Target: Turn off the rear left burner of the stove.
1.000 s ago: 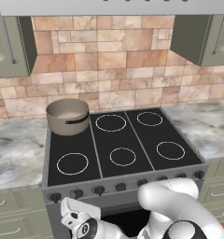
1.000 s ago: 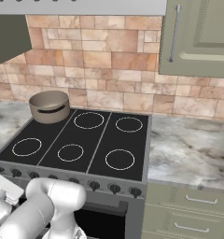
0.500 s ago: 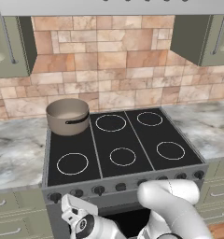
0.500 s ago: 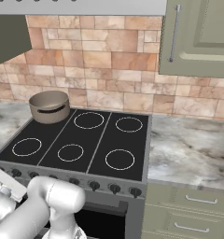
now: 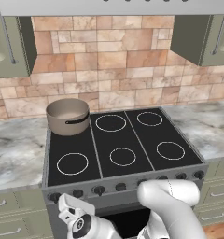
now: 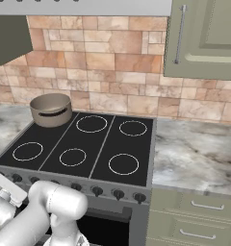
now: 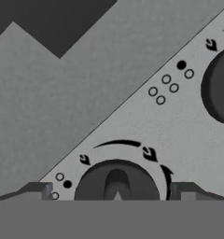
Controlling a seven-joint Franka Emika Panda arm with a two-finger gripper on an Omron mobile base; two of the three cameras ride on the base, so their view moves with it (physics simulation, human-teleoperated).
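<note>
The stove (image 5: pixel 151 184) is a grey steel range with a black glass top and white ring burners. A grey-brown pot (image 5: pixel 67 115) sits on the rear left burner and hides its ring. Small dark knobs (image 5: pixel 99 189) run along the front panel. My gripper (image 5: pixel 68 205) hovers low in front of the panel's left end, also visible at the lower left of the right base view (image 6: pixel 4 188). In the hand view the gripper (image 7: pixel 113 190) is open, and its fingertips (image 7: pixel 37 189) straddle a dark round knob (image 7: pixel 116 182) without touching it. Another knob (image 7: pixel 221 86) lies to the upper right.
Marble counters (image 5: pixel 16 149) flank the stove on both sides. Pale green drawers (image 6: pixel 194 216) sit below the right counter, and upper cabinets (image 6: pixel 204 38) hang above. A dark oven door (image 5: pixel 128 221) lies under the knob row, beside my arm.
My hand has risen slightly and come closer to the left end of the knob row. The jaws have stayed open, and the pot has not moved.
</note>
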